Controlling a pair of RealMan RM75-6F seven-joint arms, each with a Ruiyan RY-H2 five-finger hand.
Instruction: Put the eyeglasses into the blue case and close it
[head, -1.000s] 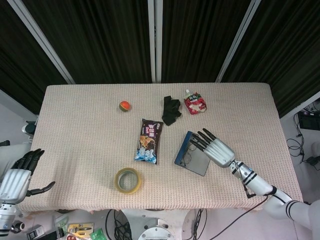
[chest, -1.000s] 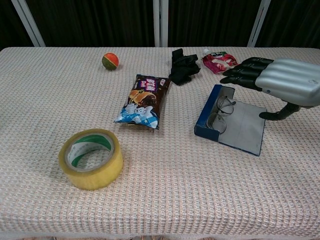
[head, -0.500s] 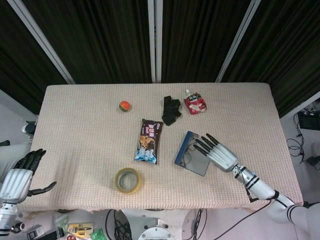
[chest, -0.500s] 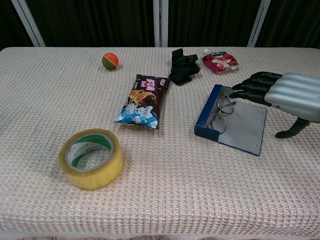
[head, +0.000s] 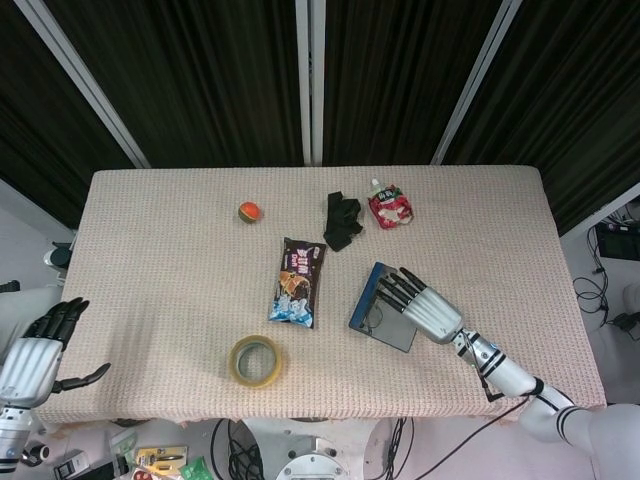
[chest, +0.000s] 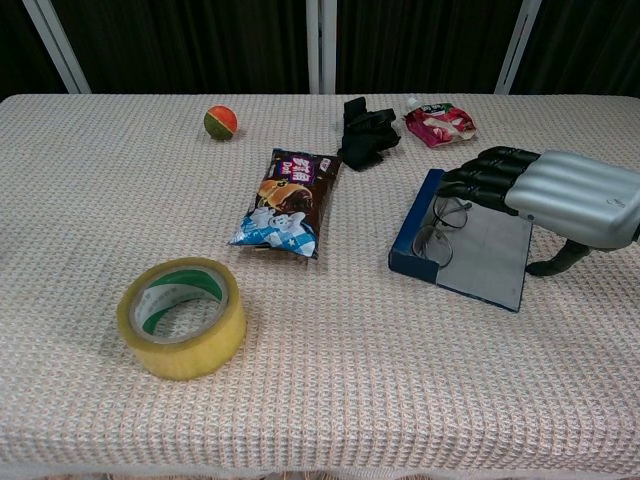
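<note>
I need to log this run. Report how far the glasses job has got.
Done: the eyeglasses already lie in the open blue case.
In hand: the right hand hovers over the case's far end, fingers stretched toward the glasses, holding nothing. Contact cannot be told.
Left: the case is not yet closed. The left hand is off the table edge, idle.

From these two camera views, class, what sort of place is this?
Probably a robot test lab: a cloth-covered table before black curtains, cables on the floor, and unrelated props such as a tape roll and ball.
</note>
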